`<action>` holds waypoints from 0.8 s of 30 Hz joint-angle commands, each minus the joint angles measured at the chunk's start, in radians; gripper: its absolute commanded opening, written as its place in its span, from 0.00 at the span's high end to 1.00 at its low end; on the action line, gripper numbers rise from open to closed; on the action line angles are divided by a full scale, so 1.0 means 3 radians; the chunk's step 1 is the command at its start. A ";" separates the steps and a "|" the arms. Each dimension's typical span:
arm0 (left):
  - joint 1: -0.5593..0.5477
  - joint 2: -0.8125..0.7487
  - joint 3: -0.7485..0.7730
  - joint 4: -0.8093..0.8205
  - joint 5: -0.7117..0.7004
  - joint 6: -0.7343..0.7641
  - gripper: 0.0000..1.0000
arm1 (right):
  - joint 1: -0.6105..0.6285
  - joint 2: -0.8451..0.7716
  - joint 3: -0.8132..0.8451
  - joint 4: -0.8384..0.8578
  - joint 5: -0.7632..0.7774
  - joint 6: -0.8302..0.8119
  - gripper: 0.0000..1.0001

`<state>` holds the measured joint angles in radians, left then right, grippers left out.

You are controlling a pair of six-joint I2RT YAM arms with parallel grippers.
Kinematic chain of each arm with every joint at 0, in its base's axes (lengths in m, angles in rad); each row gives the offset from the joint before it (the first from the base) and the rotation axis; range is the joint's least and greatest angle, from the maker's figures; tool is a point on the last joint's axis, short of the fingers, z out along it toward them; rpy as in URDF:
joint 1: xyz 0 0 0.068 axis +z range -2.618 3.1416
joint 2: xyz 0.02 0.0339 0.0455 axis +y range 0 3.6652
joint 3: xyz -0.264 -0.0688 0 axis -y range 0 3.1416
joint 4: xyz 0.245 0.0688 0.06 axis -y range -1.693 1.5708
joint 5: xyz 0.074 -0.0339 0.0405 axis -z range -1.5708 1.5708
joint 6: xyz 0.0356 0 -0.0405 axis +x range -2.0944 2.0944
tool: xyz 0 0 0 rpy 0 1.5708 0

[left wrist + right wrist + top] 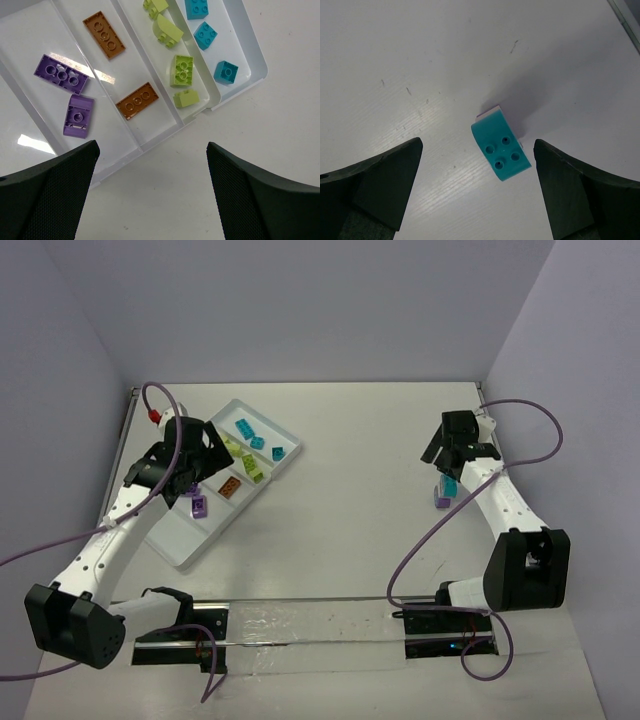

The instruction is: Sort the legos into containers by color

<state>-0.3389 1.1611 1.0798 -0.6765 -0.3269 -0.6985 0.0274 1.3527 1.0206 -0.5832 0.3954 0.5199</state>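
Observation:
The white tray [182,532] lies at the left, and my left gripper [200,465] hangs open above it. In the left wrist view the tray's [30,35] compartments hold two purple legos [61,74], two orange-brown legos [137,101], several lime green legos [183,70] and three teal legos [205,35]. The left gripper [152,150] is over the tray, holding nothing. At the right a teal lego [501,147] [449,485] lies on top of a purple lego on the table. My right gripper [478,144] [452,458] stands wide open above it, one finger on each side, not touching.
Grey walls close in the table at the back and on both sides. A metal rail [300,625] with both arm bases runs along the near edge. Purple cables [420,550] loop from each arm over the table.

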 commanded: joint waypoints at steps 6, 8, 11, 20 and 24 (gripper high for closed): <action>-0.0013 0.0060 0.0180 0.0082 -0.0007 0.0084 0.04 | -0.0169 0.0070 -0.0173 0.0285 -0.0019 0.0001 0.00; -0.0012 0.0067 0.0185 0.0087 0.0002 0.0084 0.04 | -0.0178 0.0071 -0.0201 0.0299 -0.0050 0.0002 0.00; -0.0016 0.0082 0.0165 0.0112 0.0020 0.0071 0.04 | -0.0178 0.0040 -0.0274 0.0358 -0.0156 -0.0024 0.01; -0.0016 0.0108 0.0194 0.0118 0.0041 0.0086 0.04 | -0.0173 0.0029 -0.0400 0.0448 -0.0301 -0.0074 0.17; -0.0016 0.0097 0.0200 0.0108 0.0031 0.0094 0.04 | -0.0178 0.0032 -0.0411 0.0451 -0.0280 -0.0076 0.37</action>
<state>-0.3389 1.1946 1.0849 -0.6769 -0.3241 -0.6910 -0.0204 1.3678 0.9050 -0.4929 0.3068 0.5033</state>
